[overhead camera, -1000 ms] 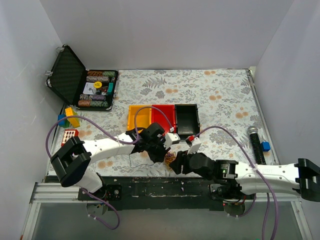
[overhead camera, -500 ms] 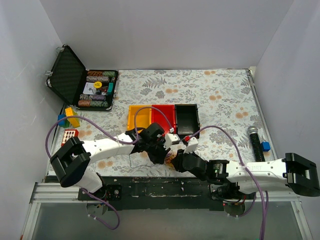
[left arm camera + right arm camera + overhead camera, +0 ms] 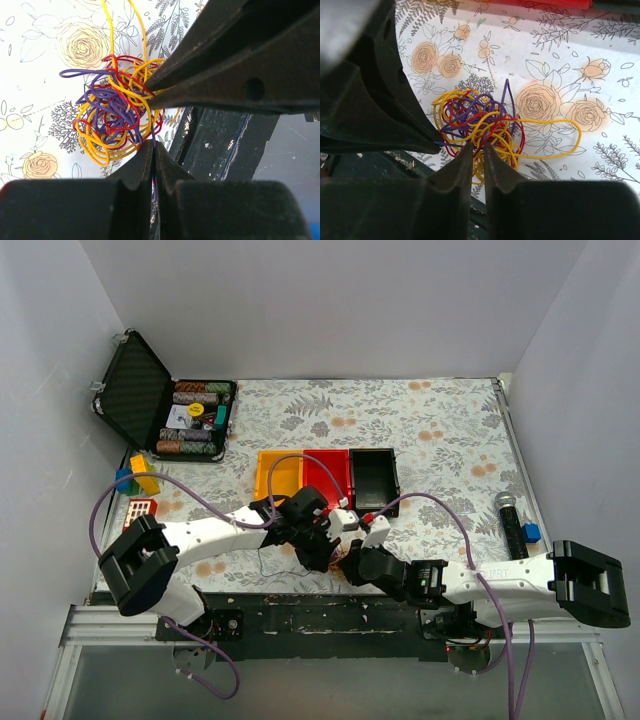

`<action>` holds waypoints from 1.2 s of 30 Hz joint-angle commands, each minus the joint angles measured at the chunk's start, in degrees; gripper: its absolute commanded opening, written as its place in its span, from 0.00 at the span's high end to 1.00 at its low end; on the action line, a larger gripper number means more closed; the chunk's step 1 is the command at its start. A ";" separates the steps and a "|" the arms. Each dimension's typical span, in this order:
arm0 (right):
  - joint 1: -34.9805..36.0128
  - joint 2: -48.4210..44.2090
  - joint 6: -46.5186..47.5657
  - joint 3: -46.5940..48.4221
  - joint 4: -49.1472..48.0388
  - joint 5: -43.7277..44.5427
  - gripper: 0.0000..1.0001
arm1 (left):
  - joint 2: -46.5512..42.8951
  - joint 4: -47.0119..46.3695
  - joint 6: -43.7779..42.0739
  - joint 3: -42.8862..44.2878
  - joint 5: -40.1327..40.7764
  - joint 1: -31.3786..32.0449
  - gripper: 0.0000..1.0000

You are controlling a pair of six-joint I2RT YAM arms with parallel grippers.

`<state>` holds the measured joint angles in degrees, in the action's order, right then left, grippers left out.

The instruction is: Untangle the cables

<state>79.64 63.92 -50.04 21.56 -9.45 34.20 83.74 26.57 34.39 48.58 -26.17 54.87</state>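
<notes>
The cables [image 3: 341, 554] are a small tangle of thin yellow, red and purple wires on the floral cloth near the table's front edge, seen close up in the left wrist view [image 3: 112, 117] and the right wrist view [image 3: 480, 122]. My left gripper [image 3: 153, 142] is shut on a purple strand at the tangle's near side; in the overhead view it [image 3: 324, 550] sits just left of the tangle. My right gripper [image 3: 478, 145] has its tips nearly together with yellow and red strands pinched between them; it [image 3: 351, 562] reaches in from the right, tip to tip with the left.
An open black case [image 3: 135, 390] with poker chips stands at the back left. Yellow [image 3: 278, 472], red [image 3: 325, 472] and black [image 3: 372, 478] bins sit behind the grippers. A microphone [image 3: 510, 525] lies at the right, toy blocks [image 3: 140, 478] at the left. The black front rail [image 3: 300, 608] runs just below the tangle.
My right arm has slid left onto the tangle and its jaws have closed around strands. The left gripper has stayed shut in place.
</notes>
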 commanded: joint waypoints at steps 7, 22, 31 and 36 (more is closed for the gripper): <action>0.87 -5.11 -6.64 -4.06 5.93 -0.09 0.99 | -7.62 4.36 -3.71 3.71 0.43 -5.55 1.00; 1.05 -18.30 -17.27 -6.18 31.49 5.00 0.99 | -17.21 16.24 -15.40 8.11 -2.05 -21.47 1.00; 1.05 -15.15 -28.96 -3.55 46.27 5.62 0.99 | -19.50 15.97 -18.48 15.92 -2.74 -36.22 1.00; 1.75 -11.46 -35.38 -0.12 54.71 6.50 0.99 | -19.41 16.76 -20.94 19.35 -4.06 -45.53 1.00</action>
<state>80.47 49.17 -80.86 21.45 22.22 39.81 67.18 46.13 17.45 62.50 -33.80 18.09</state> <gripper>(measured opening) 0.023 0.014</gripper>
